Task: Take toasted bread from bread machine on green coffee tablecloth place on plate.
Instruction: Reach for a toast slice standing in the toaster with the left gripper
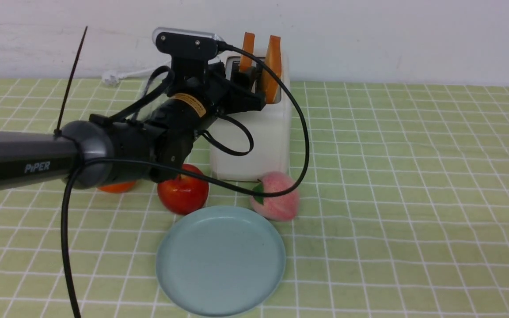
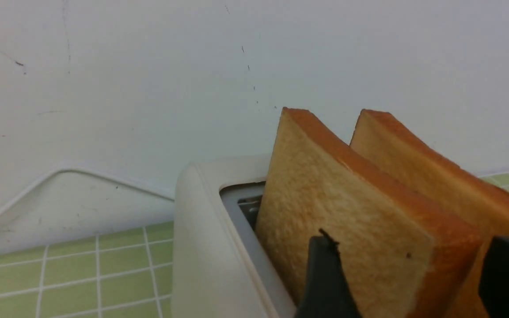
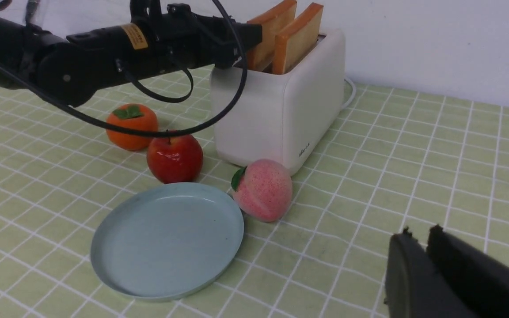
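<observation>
Reaching in from the left, the left arm has its left gripper (image 2: 411, 247) at the top of the white toaster (image 1: 254, 145). Its fingers (image 2: 325, 278) stand apart on either side of the left toast slice (image 1: 248, 51). In the left wrist view we see one black finger in front of that slice's pale golden face and the other past its orange-brown crust, in front of the right toast slice (image 1: 273, 66). We cannot tell whether either finger presses on the bread. Both slices stand upright in their slots, sticking up above the toaster's top, side by side.

The toaster sits at the far side of the green checked tablecloth (image 1: 413, 198), close to the white wall, with its white power cord (image 1: 126, 75) trailing off to the left. The pale blue plate (image 1: 166, 265) lies flat on the cloth in front of the toaster, with nothing on it. Between plate and toaster we find a red apple (image 1: 183, 194) and a pink peach (image 1: 276, 198), the peach just beside the plate's rim. A persimmon (image 3: 131, 128) lies left of the apple.

The right gripper (image 3: 420, 230) shows only in its own wrist view. Its fingers are drawn together and hold nothing, above the cloth, well apart from the toaster.
</observation>
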You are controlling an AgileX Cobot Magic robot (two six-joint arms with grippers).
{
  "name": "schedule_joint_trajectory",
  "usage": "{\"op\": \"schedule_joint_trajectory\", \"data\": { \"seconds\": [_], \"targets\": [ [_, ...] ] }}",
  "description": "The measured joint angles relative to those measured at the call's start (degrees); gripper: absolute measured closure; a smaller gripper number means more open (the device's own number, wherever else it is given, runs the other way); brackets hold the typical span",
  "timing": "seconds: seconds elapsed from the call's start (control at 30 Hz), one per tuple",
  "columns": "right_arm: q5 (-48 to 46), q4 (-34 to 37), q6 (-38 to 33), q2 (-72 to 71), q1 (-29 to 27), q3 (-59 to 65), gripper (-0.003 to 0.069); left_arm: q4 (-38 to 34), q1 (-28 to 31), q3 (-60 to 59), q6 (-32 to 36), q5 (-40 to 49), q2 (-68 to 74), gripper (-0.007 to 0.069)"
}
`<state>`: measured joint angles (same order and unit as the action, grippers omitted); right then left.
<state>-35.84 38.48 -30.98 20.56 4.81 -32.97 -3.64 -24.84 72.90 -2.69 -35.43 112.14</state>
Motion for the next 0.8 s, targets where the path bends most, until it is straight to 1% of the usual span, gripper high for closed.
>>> {"op": "schedule_joint_trajectory", "data": {
  "seconds": [0.17,0.27,0.37,0.43,0.5,0.53,0.57,0.6,0.63,0.67,0.7,0.8],
  "targets": [
    [-0.6,1.2,0.0,0.0,0.0,0.0,0.0585,0.1,0.2,3.2,0.4,-0.1,2.6,0.0177],
    [-1.1,1.4,0.0,0.0,0.0,0.0,0.0583,-0.2,0.2,5.9,1.8,1.5,4.0,0.0183],
    [-1.3,1.4,0.0,0.0,0.0,0.0,0.0582,-1.1,0.2,10.0,4.3,6.1,6.0,0.0215],
    [-1.4,1.4,0.0,0.0,0.0,0.0,0.0582,-1.7,0.2,11.2,4.9,8.3,6.6,0.0249],
    [-1.4,1.5,0.0,0.0,0.0,0.0,0.0582,-2.9,0.2,11.7,5.3,9.4,6.8,0.0301],
    [-1.4,1.6,0.0,0.0,0.0,0.0,0.0582,-3.1,0.2,11.7,5.3,9.4,6.8,0.0307],
    [-1.5,1.9,0.0,0.0,0.0,0.0,0.0582,-4.5,0.3,11.9,5.4,9.4,6.8,0.0369],
    [-1.5,2.0,0.0,0.0,0.0,0.0,0.0581,-5.4,0.3,11.9,5.4,9.4,6.8,0.0405],
    [-1.5,2.0,0.0,0.0,0.0,0.0,0.0580,-5.8,0.3,11.9,5.4,9.4,6.8,0.0412],
    [-1.5,2.3,0.0,0.0,0.0,0.0,0.0578,-7.4,0.3,12.0,5.4,9.4,6.8,0.0471],
    [-1.5,2.5,0.0,0.0,0.0,0.0,0.0576,-8.6,0.3,12.0,5.4,9.2,6.8,0.0503],
    [-1.5,2.7,0.0,0.0,0.0,0.0,0.0574,-10.7,0.3,12.0,5.4,9.3,6.7,0.0515]
  ]
}}
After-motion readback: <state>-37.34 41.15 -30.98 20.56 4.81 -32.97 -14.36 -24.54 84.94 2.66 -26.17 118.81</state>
